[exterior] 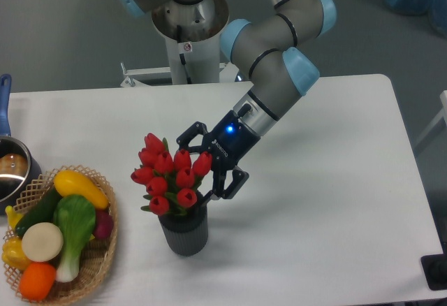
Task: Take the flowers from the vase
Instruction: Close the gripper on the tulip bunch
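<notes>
White and smooth, the table [328,180] fills most of the view, with a grey floor seen behind it. Near the table's front, left of centre, the flowers [171,173] are held upright in the vase [185,232]. The bunch is made up of glossy red tulip buds, packed close together, with a few green leaves showing at the lower edge. The vase is a small dark grey cylinder, marked with vertical ribs, and its round mouth is filled by the stems.

The gripper [209,170] is reached in from the upper right, at the right side of the bunch, just above the mouth of the vase. Its black fingers are seen spread, one above the buds and one below right of them, with the right-hand buds lying between them. Whether the buds are touched by the fingers cannot be told. A blue light is lit on the wrist, and the arm [279,75] is built of grey tubes with pale blue joint caps.

Well to the left, at the table's edge, a woven wicker basket [98,264] is filled with smooth toy vegetables [59,229] in yellow, green, white and orange. Behind it, a metal pot [12,170] with a blue handle is partly cut off by the frame.
</notes>
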